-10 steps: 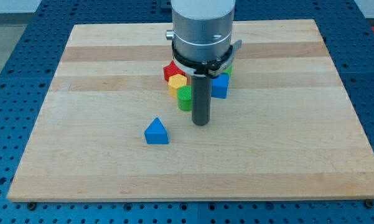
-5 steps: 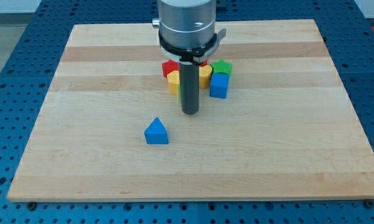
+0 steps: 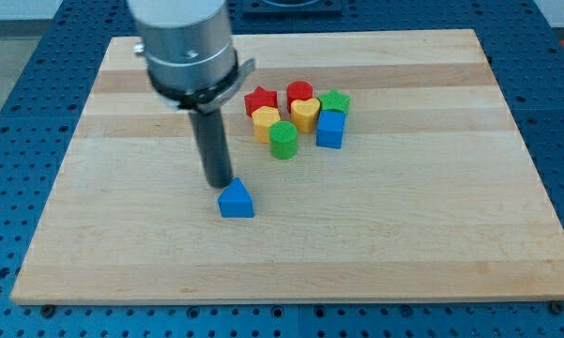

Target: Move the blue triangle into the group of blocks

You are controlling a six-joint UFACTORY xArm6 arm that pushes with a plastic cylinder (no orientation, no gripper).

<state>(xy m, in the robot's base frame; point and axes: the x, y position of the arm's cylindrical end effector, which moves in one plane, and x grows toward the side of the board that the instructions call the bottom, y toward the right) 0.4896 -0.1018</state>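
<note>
The blue triangle lies alone on the wooden board, below and left of the group. The group sits near the view's top middle: a red star, a red block, a yellow block, a yellow heart, a green block, another green block and a blue block. My tip stands just above and left of the blue triangle, very close to its upper corner; I cannot tell if it touches.
The board's edges drop to a blue perforated table all around. The arm's grey cylinder hangs over the board's upper left.
My tip has moved left and slightly down, from beside the group to just above the blue triangle. The green and yellow blocks it hid now show. They and the red star have moved slightly up the view; the blue triangle has not moved.
</note>
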